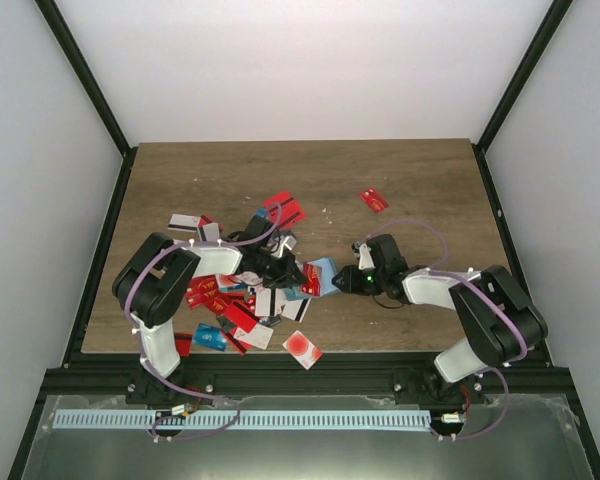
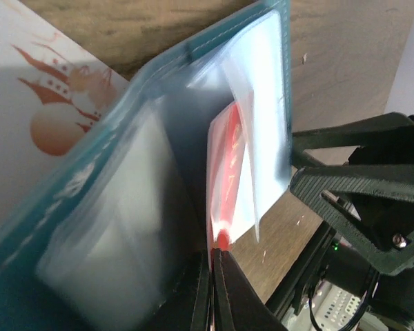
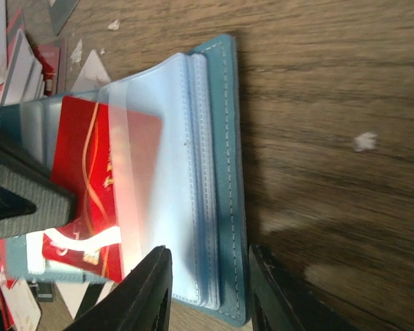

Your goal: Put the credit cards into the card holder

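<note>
Mid-bench, the floppy, slick-sleeved card holder [image 3: 224, 138] wants gripping at its stitched edge, which the part-open right hand [image 3: 207, 289] straddles; the left hand [image 2: 212, 279], shut, pinches a stiff red credit card [image 3: 83, 158] half-pocketed.

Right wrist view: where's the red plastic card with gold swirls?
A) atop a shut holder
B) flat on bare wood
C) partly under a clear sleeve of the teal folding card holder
C: the red plastic card sits half under a clear sleeve of the teal folding card holder, left pincer clamped on it.
</note>
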Robot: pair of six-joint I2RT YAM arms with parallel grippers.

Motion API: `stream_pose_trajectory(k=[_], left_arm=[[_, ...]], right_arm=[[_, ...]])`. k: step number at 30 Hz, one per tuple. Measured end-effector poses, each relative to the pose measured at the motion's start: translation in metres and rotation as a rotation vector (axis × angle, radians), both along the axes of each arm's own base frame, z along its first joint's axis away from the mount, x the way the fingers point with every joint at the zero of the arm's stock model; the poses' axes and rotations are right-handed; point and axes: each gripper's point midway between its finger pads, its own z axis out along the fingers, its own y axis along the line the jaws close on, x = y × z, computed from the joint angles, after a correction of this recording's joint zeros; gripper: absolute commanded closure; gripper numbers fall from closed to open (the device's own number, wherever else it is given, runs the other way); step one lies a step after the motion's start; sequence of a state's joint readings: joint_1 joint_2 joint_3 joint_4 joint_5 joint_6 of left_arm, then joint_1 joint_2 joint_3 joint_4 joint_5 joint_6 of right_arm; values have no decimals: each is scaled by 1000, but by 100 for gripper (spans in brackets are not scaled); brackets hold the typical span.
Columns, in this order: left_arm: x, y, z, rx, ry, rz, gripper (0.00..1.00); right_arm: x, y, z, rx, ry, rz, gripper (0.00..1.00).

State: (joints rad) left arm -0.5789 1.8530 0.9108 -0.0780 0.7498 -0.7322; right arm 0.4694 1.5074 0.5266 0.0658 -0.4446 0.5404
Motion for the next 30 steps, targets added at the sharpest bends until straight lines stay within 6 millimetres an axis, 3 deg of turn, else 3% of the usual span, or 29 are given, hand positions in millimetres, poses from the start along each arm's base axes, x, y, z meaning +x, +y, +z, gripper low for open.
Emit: stream_pose_trajectory(k=[16,30], left_arm=[[19,8,1,-12,-16,41,96],[19,16,-2,-25,0,104,96]], right_arm=[[-9,30,-3,60,9,72,74],[-6,43,-4,111,13,96,75]])
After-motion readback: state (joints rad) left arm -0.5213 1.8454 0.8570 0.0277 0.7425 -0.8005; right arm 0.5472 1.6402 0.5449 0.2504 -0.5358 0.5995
